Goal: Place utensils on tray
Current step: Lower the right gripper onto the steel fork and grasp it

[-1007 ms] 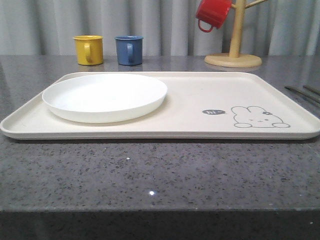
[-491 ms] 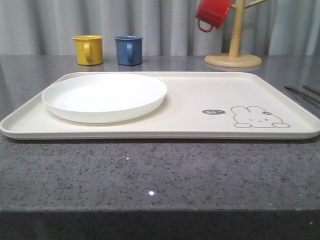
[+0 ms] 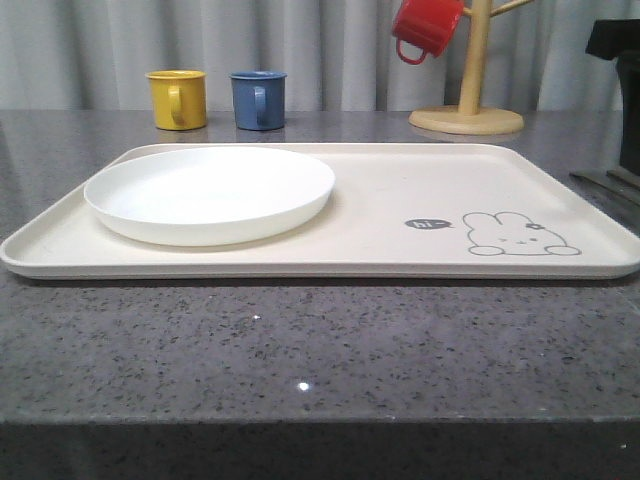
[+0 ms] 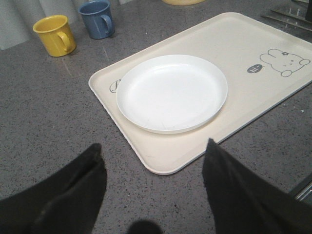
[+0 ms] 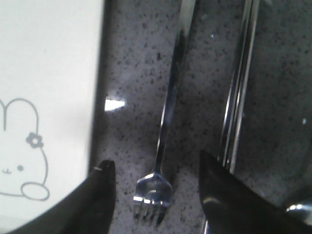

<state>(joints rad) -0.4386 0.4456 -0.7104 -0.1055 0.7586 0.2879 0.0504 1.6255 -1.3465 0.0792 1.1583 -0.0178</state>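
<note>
Since the plate (image 3: 210,194) takes up the tray's (image 3: 380,215) left half, the bare rabbit side is probably where the cutlery goes. The left gripper (image 4: 153,187) hangs wide open over the table near the tray, holding nothing. Right of the tray, the fork (image 5: 165,126) and chopsticks (image 5: 239,87) lie on the table. The right gripper (image 5: 153,192) is open too, straddling the fork's tines, looks lined up to grab it.

Even, soft light; glare fleck on counter (image 3: 302,385); right wrist view blurry (dim).
</note>
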